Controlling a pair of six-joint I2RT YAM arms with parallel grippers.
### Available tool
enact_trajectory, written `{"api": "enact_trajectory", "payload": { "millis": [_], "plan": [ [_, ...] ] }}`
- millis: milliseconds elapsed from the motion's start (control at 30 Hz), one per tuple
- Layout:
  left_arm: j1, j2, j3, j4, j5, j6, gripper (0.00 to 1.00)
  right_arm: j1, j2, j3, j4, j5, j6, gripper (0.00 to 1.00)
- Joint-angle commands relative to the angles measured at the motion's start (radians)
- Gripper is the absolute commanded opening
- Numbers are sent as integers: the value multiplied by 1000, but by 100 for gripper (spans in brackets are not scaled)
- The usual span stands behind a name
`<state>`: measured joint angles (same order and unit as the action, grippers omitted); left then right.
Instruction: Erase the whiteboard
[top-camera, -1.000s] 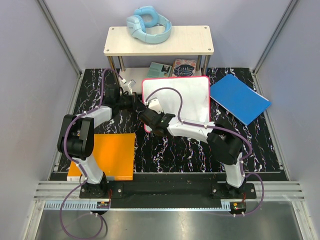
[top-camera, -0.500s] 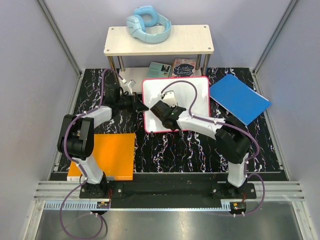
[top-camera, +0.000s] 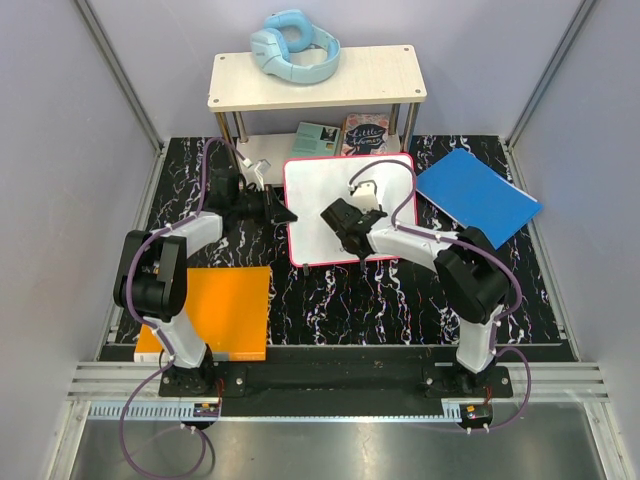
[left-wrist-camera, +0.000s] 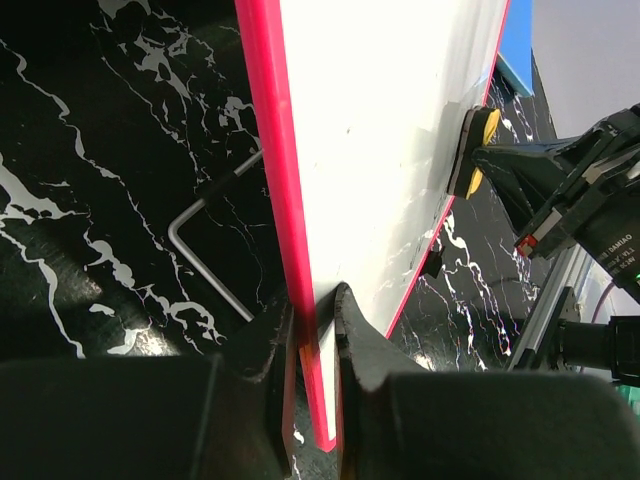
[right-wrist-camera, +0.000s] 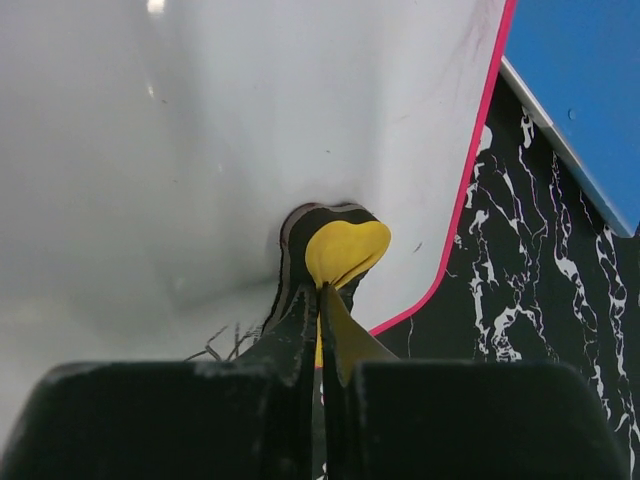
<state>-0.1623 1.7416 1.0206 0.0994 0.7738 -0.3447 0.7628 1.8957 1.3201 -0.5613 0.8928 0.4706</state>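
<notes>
Black marble-patterned counter (top-camera: 340, 290) with white veins fills a booth with pale grey walls. At its centre back stands the whiteboard (top-camera: 320, 200), propped at a tilt, a roughly square glossy white sheet with a thin red-pink rim and rounded corners. From above, its surface looks clean.

At the board's left edge, the left pincer (left-wrist-camera: 312, 310) is clenched on the rim, one finger above and one below, pinning the board in place. The right pincer (right-wrist-camera: 320, 300) reaches over the lower right part of the board. It is squeezed tight on a small yellow eraser (right-wrist-camera: 345, 250) with a dark backing, which is pressed flat against the white surface. Faint dark lines show beside the right fingers; whether they are ink is unclear.

The step in hand looks like wiping. It would go best with steady, light pressure, the eraser face flat, and overlapping strokes that stop short of the raised rim. The board is slick and thin, so it will likely slide if the left grip loosens.

A matte blue sheet (top-camera: 478, 197) lies flat just beside the board's right corner. An orange sheet (top-camera: 225, 310) lies near the left arm. A thin bent metal rod (left-wrist-camera: 200, 250) rests on the counter by the board's edge. A pale wooden shelf (top-camera: 320, 85) stands behind.
</notes>
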Motion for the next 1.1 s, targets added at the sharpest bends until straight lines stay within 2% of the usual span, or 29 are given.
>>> {"api": "enact_trajectory", "payload": {
  "millis": [0,133,600,833,1067],
  "plan": [
    [47,-28,-16,3,-148,92,0,-26,-38,-45,-43,5,66,0],
    [47,-27,-14,5,-142,93,0,-22,-55,-65,-20,-31,69,0],
    [47,-22,-11,2,-133,95,0,133,-70,-99,159,-22,-4,0],
    [47,-19,-8,2,-123,93,0,162,-46,-88,284,-29,-130,0],
    [46,-19,-5,0,-122,95,0,162,14,-44,360,-115,-236,0]
  ]
}}
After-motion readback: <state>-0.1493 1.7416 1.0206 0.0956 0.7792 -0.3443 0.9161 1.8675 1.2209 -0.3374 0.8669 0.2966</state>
